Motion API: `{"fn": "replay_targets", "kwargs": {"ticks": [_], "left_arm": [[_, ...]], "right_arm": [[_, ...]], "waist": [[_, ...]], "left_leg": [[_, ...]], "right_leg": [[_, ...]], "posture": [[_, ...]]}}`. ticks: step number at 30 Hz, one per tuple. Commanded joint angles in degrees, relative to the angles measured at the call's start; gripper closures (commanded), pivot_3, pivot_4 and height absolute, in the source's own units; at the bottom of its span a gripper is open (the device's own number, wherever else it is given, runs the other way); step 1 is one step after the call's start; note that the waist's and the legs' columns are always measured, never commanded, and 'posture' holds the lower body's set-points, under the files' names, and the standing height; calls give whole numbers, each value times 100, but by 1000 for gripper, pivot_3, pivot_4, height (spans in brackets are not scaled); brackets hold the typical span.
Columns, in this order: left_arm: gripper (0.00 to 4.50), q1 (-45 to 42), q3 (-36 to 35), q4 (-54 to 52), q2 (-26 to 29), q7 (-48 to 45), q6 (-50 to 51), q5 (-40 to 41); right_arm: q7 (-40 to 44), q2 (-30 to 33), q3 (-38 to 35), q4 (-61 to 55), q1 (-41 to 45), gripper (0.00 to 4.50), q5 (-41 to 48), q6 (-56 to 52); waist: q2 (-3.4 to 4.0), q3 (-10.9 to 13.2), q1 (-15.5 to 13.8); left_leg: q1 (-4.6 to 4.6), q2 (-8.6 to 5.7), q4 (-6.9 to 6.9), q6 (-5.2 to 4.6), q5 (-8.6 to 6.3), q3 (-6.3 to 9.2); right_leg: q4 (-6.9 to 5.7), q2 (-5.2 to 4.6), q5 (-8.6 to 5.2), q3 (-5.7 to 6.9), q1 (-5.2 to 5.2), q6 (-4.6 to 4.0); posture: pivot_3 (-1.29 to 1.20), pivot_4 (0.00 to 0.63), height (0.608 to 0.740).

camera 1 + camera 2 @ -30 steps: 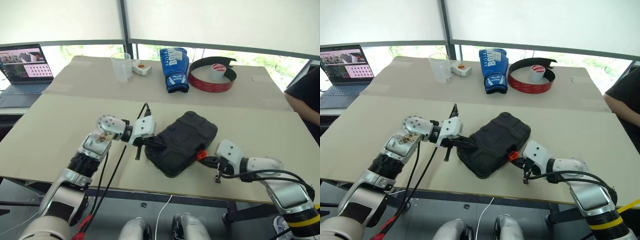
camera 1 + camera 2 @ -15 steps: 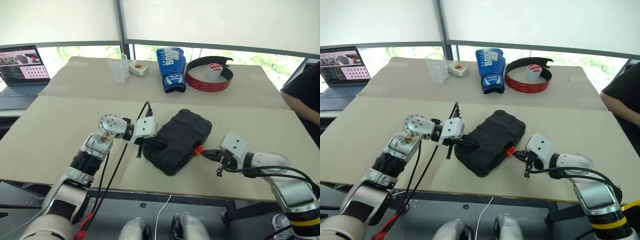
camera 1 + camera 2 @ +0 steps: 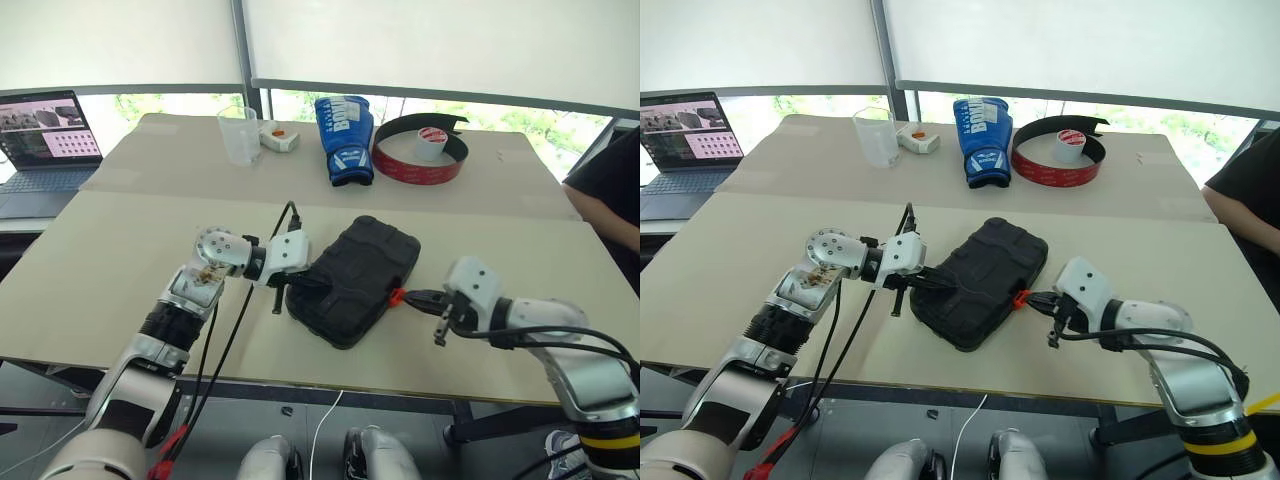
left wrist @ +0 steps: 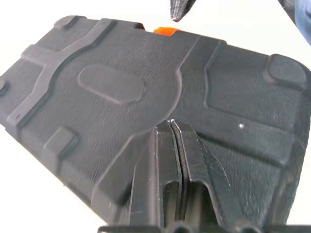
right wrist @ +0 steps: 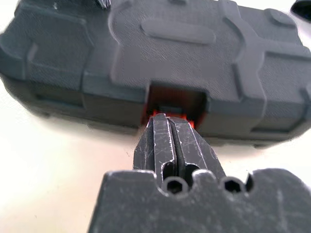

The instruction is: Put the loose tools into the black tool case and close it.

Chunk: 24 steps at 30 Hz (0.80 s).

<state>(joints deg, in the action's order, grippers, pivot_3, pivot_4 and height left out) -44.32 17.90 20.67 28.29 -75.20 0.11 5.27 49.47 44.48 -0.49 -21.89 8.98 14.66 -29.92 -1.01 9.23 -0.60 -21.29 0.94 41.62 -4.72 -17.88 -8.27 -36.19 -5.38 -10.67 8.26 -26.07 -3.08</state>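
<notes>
black tool case (image 3: 355,280): stiff, lidded, textured shell | press orange latch (image 3: 397,296) at its 4 o'clock | left pincer (image 3: 305,283), right pincer (image 3: 415,297): both clenched empty

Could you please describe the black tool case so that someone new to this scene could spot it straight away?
On the near half of the beige table, between the left gripper and the right gripper, lies the black tool case, shut and flat. It is the only textured black moulded shell there, with an orange latch on the edge facing the right gripper, unlike the blue boxing glove farther back.
</notes>
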Motion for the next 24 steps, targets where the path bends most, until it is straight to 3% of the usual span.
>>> {"fn": "replay_targets", "kwargs": {"ticks": [1,5,12,19,24], "left_arm": [[4426,197,161,147,108,12,190,-262],[4426,158,157,213,88,36,157,-278],[4426,77,200,343,25,46,80,-313],[4426,-9,215,502,-31,33,-10,-337],[4426,13,208,624,-86,67,-63,-362]], "right_arm": [[203,218,-214,-72,-70,4500,111,136],[247,298,-235,210,-89,4500,56,189],[-52,-205,223,649,497,4500,-189,345],[-143,-549,258,187,1073,4500,83,-141],[-136,-520,273,38,1035,4500,94,-319]], "waist": [[0,0,-3],[-1,-1,-4],[-1,-2,3],[-1,-2,88],[-1,-2,102]], "left_leg": [[0,0,0,0,0,0],[0,0,0,0,0,1],[0,0,-1,0,0,0],[0,1,-1,3,2,0],[14,1,-36,18,11,-1]], "right_leg": [[0,0,0,0,0,0],[0,0,0,0,0,0],[-1,0,0,0,-1,0],[-4,0,0,-1,-3,0],[-2,1,0,-1,-3,0]], "posture": [[0,150,727],[0,150,727],[0,150,727],[0,150,727],[0,150,727]]}}
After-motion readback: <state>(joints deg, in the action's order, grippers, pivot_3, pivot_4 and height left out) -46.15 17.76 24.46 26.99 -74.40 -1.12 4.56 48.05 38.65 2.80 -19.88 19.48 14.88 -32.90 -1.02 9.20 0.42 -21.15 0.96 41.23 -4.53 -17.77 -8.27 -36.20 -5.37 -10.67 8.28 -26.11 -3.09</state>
